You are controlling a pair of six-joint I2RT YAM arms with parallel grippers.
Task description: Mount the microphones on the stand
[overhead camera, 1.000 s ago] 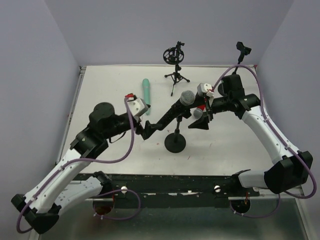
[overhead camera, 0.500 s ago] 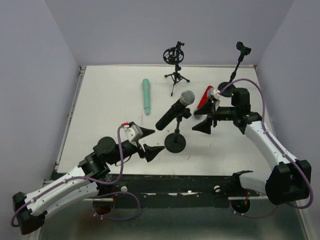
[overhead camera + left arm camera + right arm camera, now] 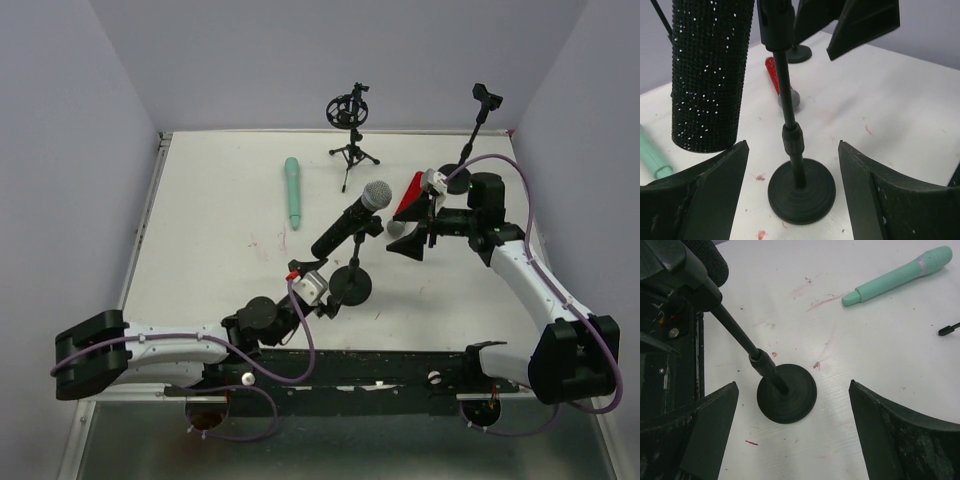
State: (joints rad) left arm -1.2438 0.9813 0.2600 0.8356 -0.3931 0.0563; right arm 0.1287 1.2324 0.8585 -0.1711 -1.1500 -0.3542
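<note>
The black microphone (image 3: 348, 220) with its silver mesh head sits tilted in the clip of the round-base stand (image 3: 351, 287). The teal-green microphone (image 3: 292, 192) lies on the table to the back left. The red microphone (image 3: 408, 196) lies on the table under my right gripper (image 3: 412, 222), which is open and empty. My left gripper (image 3: 335, 298) is open, well above the table and just in front of the stand. In the left wrist view the base (image 3: 801, 191) lies between the open fingers (image 3: 720, 180), with the black microphone (image 3: 710, 75) and the red one (image 3: 772, 72) beyond.
A small tripod with a round shock mount (image 3: 350, 110) stands at the back middle. A thin stand with a clip (image 3: 486, 100) stands at the back right. The right wrist view shows the stand base (image 3: 786, 393) and the teal-green microphone (image 3: 900, 275).
My left arm has drawn back to the near edge and swung right, lower, by the stand. My right gripper backed off to the right.
</note>
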